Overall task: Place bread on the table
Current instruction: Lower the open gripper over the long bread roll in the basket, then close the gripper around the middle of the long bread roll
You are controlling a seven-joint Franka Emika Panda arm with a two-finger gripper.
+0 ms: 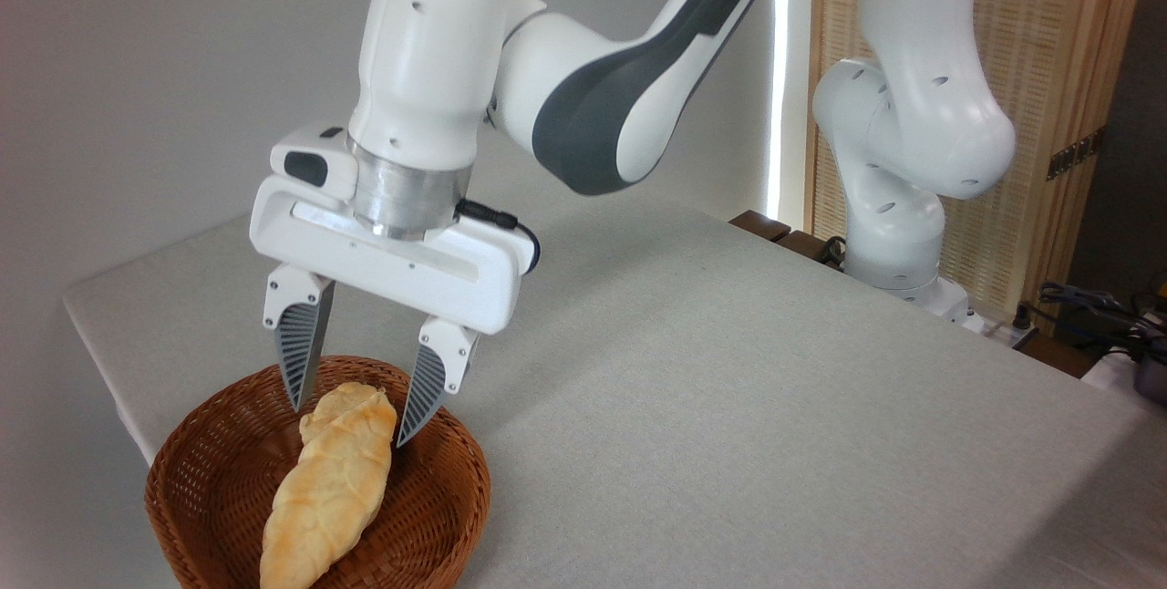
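1 bread loaf [330, 487], golden, ridged, lying in a brown wicker basket [447, 516] at the bench's [729, 388] near left corner. 1 gripper [354, 427], jaws spread, fingertips straddling the loaf's far end, contact unclear.

One bread [330, 489], one wicker basket [196, 466], one table [729, 370], one robot arm [602, 87] with two jaws.
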